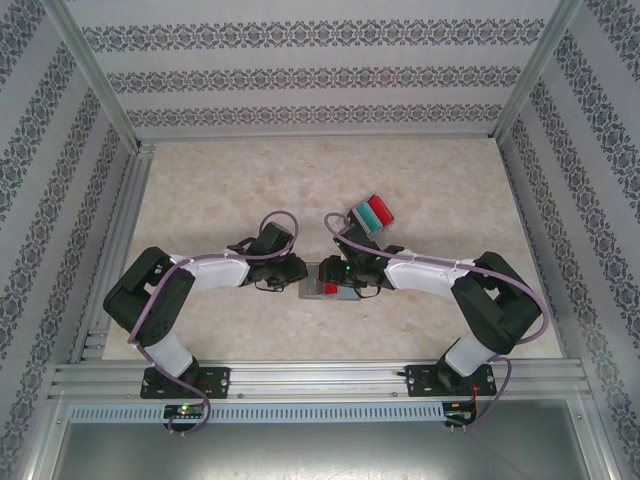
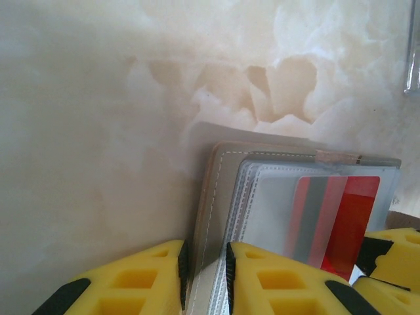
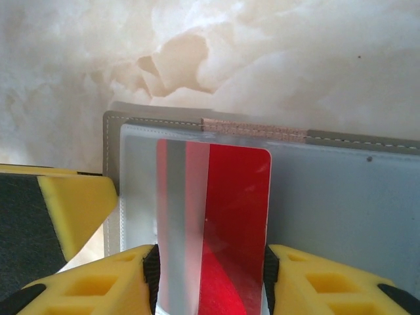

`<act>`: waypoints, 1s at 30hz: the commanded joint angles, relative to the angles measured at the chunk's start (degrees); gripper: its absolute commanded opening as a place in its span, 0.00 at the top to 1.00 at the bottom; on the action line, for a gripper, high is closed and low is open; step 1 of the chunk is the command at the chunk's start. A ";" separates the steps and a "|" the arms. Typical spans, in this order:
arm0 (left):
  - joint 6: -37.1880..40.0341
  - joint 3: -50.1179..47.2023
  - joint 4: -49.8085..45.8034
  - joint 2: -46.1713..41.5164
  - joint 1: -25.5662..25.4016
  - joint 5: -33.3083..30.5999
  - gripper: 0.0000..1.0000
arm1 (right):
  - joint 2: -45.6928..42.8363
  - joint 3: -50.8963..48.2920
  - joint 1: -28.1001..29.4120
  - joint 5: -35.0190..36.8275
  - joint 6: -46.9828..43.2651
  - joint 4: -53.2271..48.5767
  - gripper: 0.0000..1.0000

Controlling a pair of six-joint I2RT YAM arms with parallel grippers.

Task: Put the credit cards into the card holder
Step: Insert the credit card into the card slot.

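While the left end effector (image 2: 204, 272) clamps the card holder (image 2: 216, 164) open on the tabletop (image 1: 230, 180), the right end effector (image 3: 211, 275) flanks the red card (image 3: 233, 197), partly inside 1 clear sleeve (image 3: 328, 197); gripping or released, I cannot tell. Push straight, edges parallel to the sleeve.

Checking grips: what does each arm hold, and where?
Left fingers pinch the card holder at its left edge. Red card sits between right fingers by its sides; grip unclear.
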 commanded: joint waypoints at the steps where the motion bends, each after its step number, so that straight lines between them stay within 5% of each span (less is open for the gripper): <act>1: -0.71 -0.74 1.27 0.60 -0.65 0.63 0.75 | 2.19 1.16 0.08 0.35 -0.34 -0.91 0.54; 16: -1.92 -1.90 2.65 0.03 -0.65 0.60 0.75 | 5.37 5.68 2.08 -3.73 -0.79 0.39 0.61; 30: -9.46 -5.91 10.72 -1.28 -1.09 1.48 0.75 | 5.19 1.87 -0.47 -6.76 8.50 4.68 0.61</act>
